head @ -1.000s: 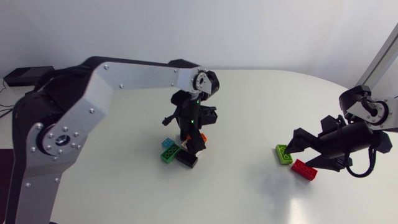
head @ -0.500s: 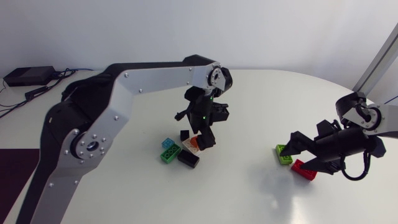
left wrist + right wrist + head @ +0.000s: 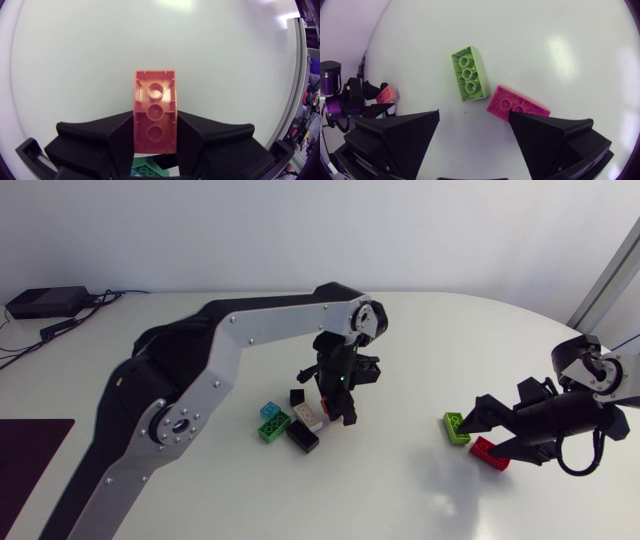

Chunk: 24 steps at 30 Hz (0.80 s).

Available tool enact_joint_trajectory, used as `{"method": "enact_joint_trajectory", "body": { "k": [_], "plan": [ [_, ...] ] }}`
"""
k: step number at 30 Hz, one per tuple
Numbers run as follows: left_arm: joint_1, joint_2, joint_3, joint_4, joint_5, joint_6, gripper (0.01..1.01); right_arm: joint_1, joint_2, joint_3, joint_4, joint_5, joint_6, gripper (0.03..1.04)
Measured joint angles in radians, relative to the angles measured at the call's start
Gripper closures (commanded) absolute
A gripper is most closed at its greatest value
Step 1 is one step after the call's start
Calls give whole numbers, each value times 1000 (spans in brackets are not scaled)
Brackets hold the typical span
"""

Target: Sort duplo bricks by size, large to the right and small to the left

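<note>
My left gripper (image 3: pixel 338 406) hangs over the middle of the table, shut on an orange brick (image 3: pixel 324 404). In the left wrist view the orange brick (image 3: pixel 155 116) sits lengthwise between the fingers, underside up, held from both sides by my left gripper (image 3: pixel 155 137). Just beside it lie a white brick (image 3: pixel 308 416), a black brick (image 3: pixel 301 437), a green brick (image 3: pixel 272 427), a small cyan brick (image 3: pixel 270 410) and a small black brick (image 3: pixel 297 396). At the right, my right gripper (image 3: pixel 492 434) stands open over a light-green brick (image 3: pixel 468 74) and a red brick (image 3: pixel 519 106).
The light-green brick (image 3: pixel 456 428) and red brick (image 3: pixel 489 452) lie close together at the right, well in from the table's curved edge. A broad bare stretch of table separates them from the central cluster. The left arm's long link (image 3: pixel 250 330) spans the left half.
My left gripper has shut on the orange brick and carried it a little to the right, away from the cluster. The right gripper has lowered slightly, still open.
</note>
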Motion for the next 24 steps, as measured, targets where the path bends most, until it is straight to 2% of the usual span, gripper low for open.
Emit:
{"method": "enact_joint_trajectory", "body": {
  "k": [5, 10, 11, 12, 13, 14, 16, 20, 22, 24],
  "plan": [
    [-51, 0, 72, 7, 13, -19, 757, -9, 0, -2, 0, -15, -3, 66],
    [-167, 24, 135, 59, 121, -59, 705, -29, 0, -16, -1, -23, -4, 66],
    [-193, 49, 184, 60, 134, -76, 611, -37, -1, -18, -3, -26, -9, 66],
    [-213, 75, 236, 58, 138, -87, 443, -45, -2, -18, -5, -27, -15, 66],
    [-230, 109, 293, 49, 140, -99, 211, -54, -4, -18, -8, -27, -22, 66],
    [-244, 145, 356, 30, 141, -106, 31, -63, -6, -18, -11, -29, -26, 66],
    [-256, 212, 476, -31, 141, -119, 34, -79, -12, -18, -17, -30, -34, 66],
    [-237, 391, 805, -211, 110, -155, 43, -70, -15, -8, -44, -30, -45, 66],
    [-211, 457, 870, -274, 63, -172, 46, -35, -21, 0, -50, -30, -43, 66],
    [-167, 488, 885, -321, 61, -212, 90, 8, -31, 9, -53, -31, -39, 66]
  ]
}}
